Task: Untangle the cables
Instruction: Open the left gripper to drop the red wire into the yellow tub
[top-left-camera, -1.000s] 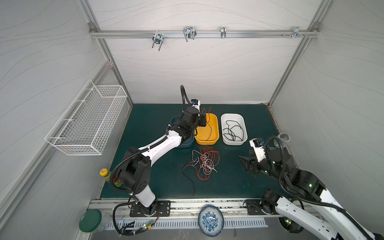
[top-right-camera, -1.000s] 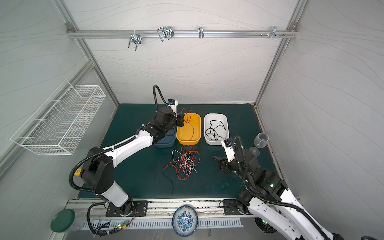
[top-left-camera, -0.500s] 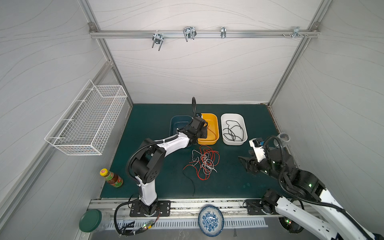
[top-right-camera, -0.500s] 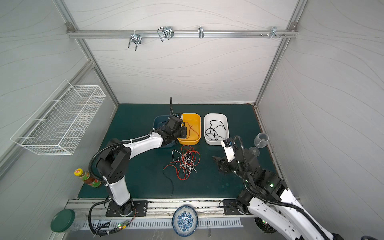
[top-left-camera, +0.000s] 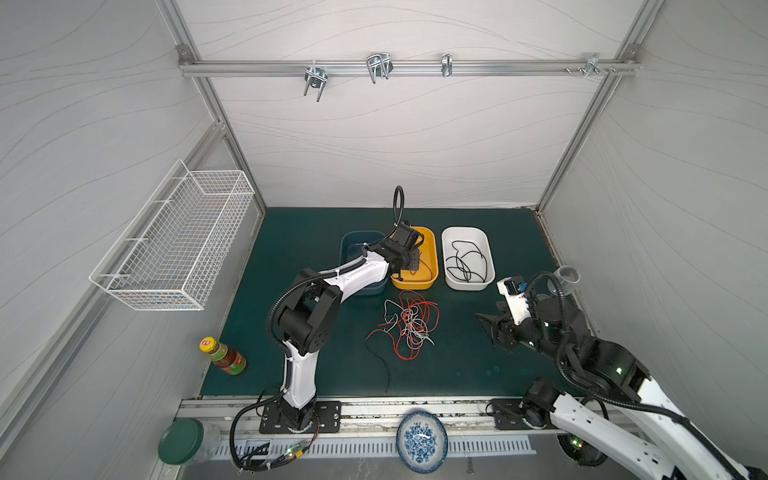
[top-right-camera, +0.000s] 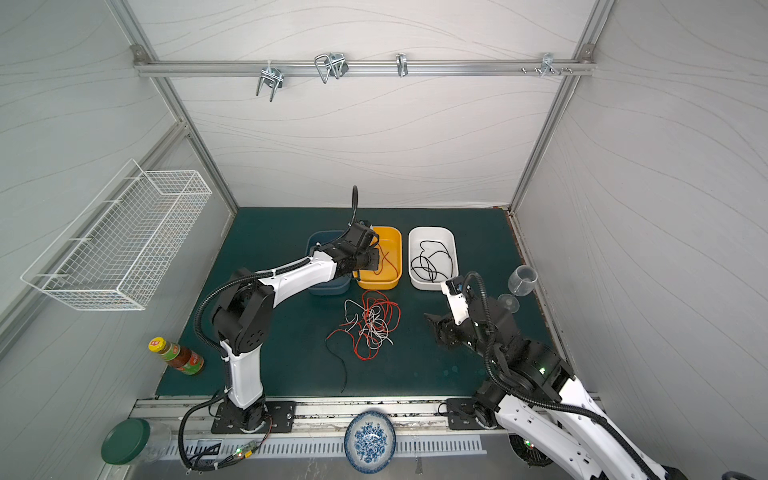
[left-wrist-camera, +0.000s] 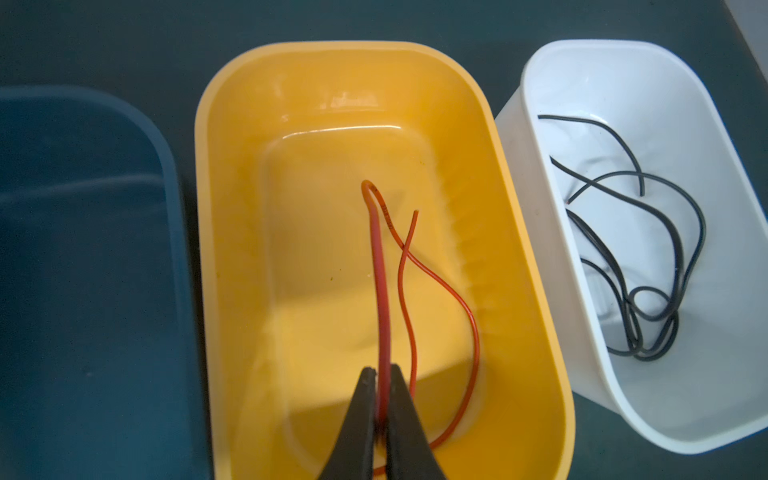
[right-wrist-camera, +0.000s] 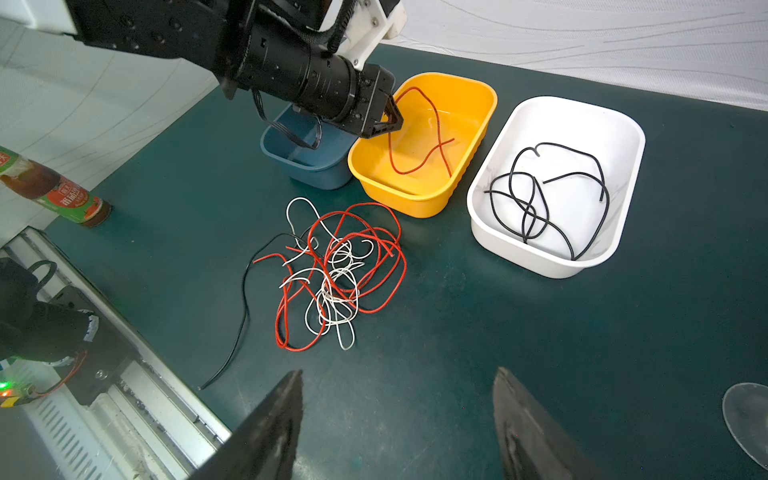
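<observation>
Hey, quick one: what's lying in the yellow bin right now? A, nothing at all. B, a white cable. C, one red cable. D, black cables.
C: a red cable lies looped inside the yellow bin, one strand pinched in the left gripper; the black cables sit in the white bin.

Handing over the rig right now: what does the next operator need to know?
Left gripper: shut on a red cable that hangs into the yellow bin.
Right gripper: open, empty, short of the tangle.
Done: black cables lie in the white bin; the blue bin shows none.
Left: drop the red cable, then sort the red, white and black tangle.
</observation>
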